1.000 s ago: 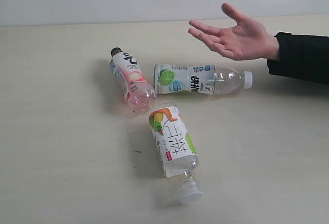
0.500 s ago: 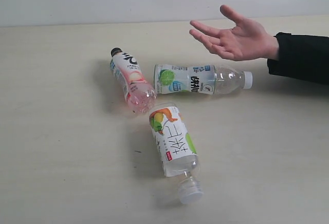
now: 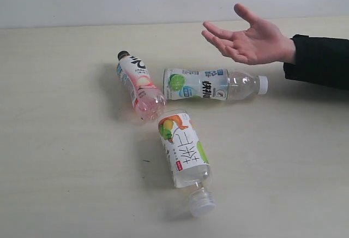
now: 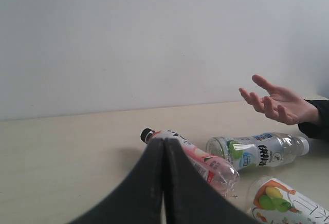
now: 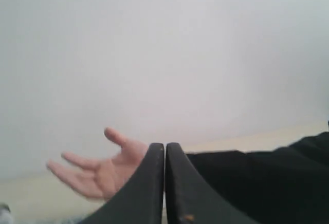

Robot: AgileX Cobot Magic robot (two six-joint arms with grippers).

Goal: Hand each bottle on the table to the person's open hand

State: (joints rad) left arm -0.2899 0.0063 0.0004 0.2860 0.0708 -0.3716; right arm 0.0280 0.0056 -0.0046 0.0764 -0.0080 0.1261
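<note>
my left gripper (image 4: 164, 144) and right gripper (image 5: 165, 147) are closed and empty while three small clear plastic bottles (image 3: 184, 149) lie on the pale cream tabletop (image 3: 65, 140), the lime-marked white-capped bottle (image 3: 210, 83) nearest the person's bare open hand (image 3: 251, 41), so i judge the first handover not begun: open one gripper and reach down for it.

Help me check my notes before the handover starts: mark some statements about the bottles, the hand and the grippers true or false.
1. The pink bottle, the lime bottle and the fruit bottle all lie on their sides on the table. True.
2. The pink bottle has a white cap. False: its cap is black.
3. The person's open hand already holds a bottle. False: it is empty, palm up.
4. The left gripper and the right gripper are both shut, with nothing between their fingers. True.
</note>
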